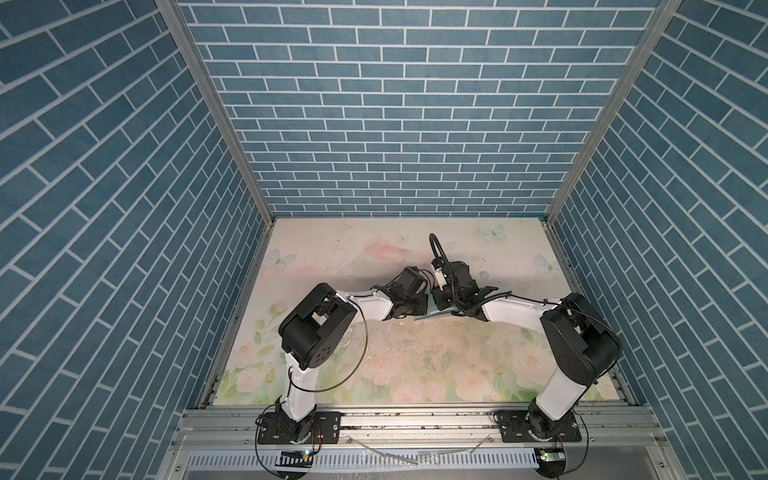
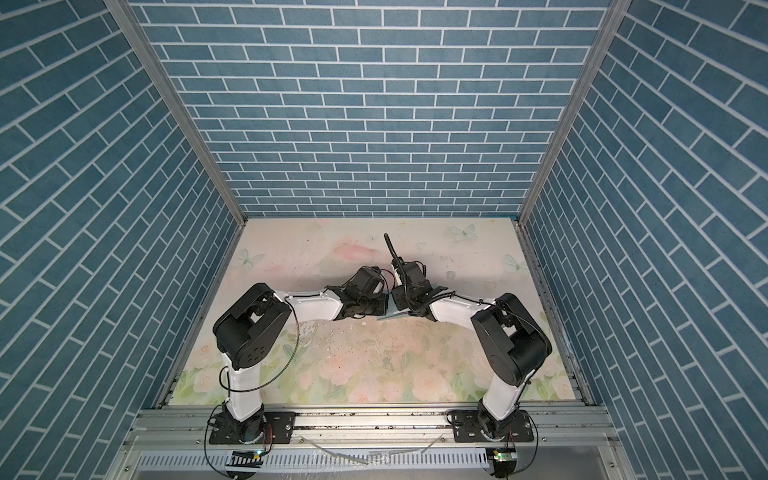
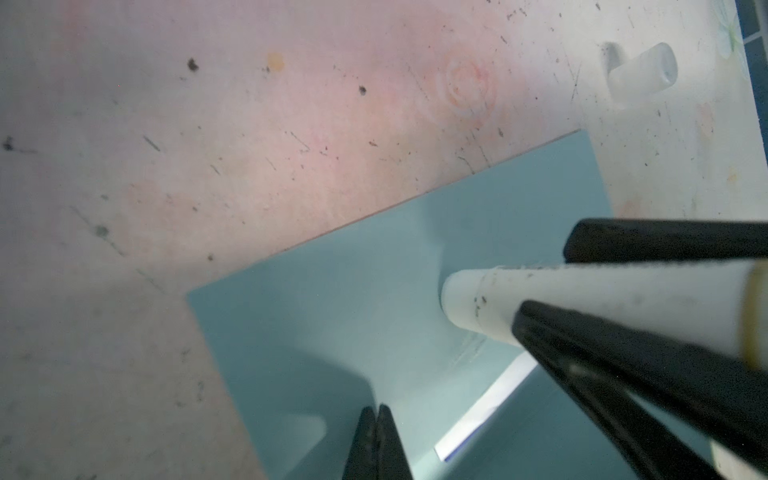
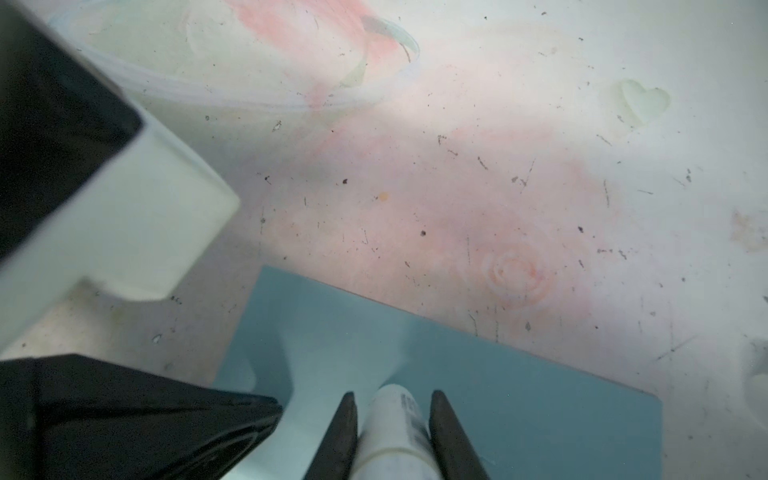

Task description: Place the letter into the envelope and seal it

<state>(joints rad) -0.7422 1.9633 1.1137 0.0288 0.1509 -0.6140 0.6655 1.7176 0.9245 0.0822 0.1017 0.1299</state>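
Observation:
The teal envelope lies flat on the floral table; only a sliver of it shows between the two wrists in both top views. A white strip of the letter, with a dark blue edge, peeks out between two teal layers. My left gripper is shut, its tips low over the teal paper with nothing between them. My right gripper is shut on a white glue stick. The end of the glue stick meets the teal paper.
A translucent cap stands upright on the table beyond the envelope's corner. The left arm's white and black wrist crowds the right wrist view. Blue brick-pattern walls enclose the table on three sides.

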